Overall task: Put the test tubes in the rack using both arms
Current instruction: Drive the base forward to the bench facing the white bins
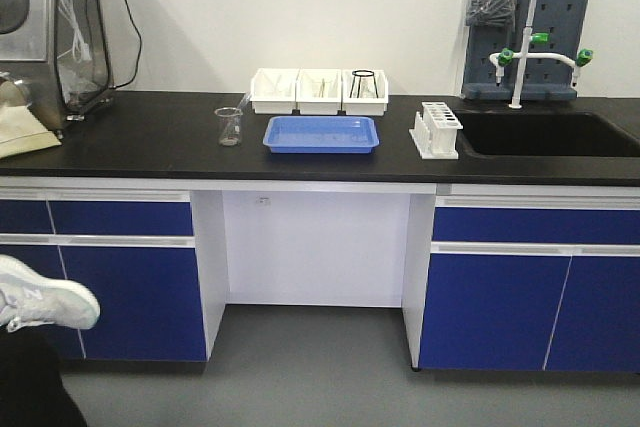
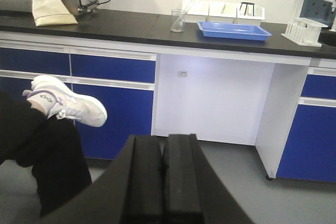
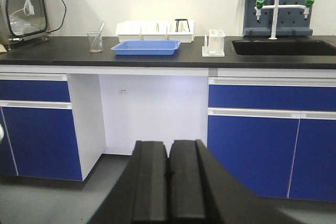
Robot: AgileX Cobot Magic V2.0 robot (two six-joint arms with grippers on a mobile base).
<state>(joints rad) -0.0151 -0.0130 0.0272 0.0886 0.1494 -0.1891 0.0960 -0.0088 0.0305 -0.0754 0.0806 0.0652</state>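
The white rack (image 1: 437, 129) stands on the black counter just left of the sink; it also shows in the left wrist view (image 2: 303, 30) and the right wrist view (image 3: 214, 43). A slender clear piece, possibly one of the test tubes (image 3: 100, 27), leans out of a glass beaker (image 1: 229, 126). Other test tubes are too small to make out. My left gripper (image 2: 163, 139) is shut with nothing in it, low in front of the cabinets and far from the counter. My right gripper (image 3: 168, 144) is likewise shut and empty. Neither arm appears in the front view.
A blue tray (image 1: 321, 134) lies mid-counter in front of three white bins (image 1: 319, 91). The sink (image 1: 545, 134) and faucet (image 1: 530, 22) are at right. A person's leg and white shoe (image 2: 65, 106) are close on the left. Blue cabinets flank an open knee space (image 1: 315, 247).
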